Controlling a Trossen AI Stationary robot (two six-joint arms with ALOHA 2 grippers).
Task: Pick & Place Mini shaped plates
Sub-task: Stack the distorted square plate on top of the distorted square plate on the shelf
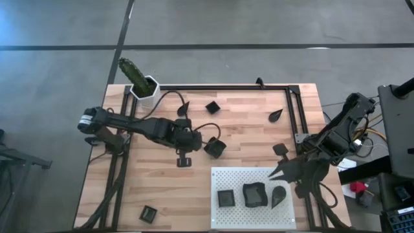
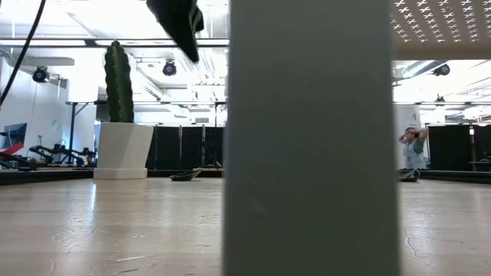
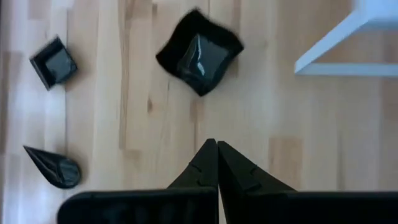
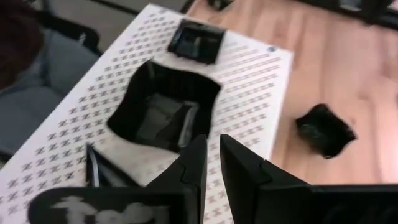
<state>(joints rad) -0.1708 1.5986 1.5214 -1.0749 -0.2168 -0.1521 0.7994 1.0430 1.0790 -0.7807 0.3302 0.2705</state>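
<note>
the left gripper (image 1: 194, 144) hung over mid-table with its jaws pinched together on nothing, right next to a wavy-edged plate (image 1: 215, 148) on the wood. the right gripper (image 1: 283, 172) sat at the right edge of the white perforated board (image 1: 223, 180), jaws just about closed and empty too. three mini plates were on the board: a small square one (image 1: 226, 198), a bigger wavy one (image 1: 254, 195) and a teardrop (image 1: 279, 195). the others lay scattered on the table (image 1: 246, 129).
</note>
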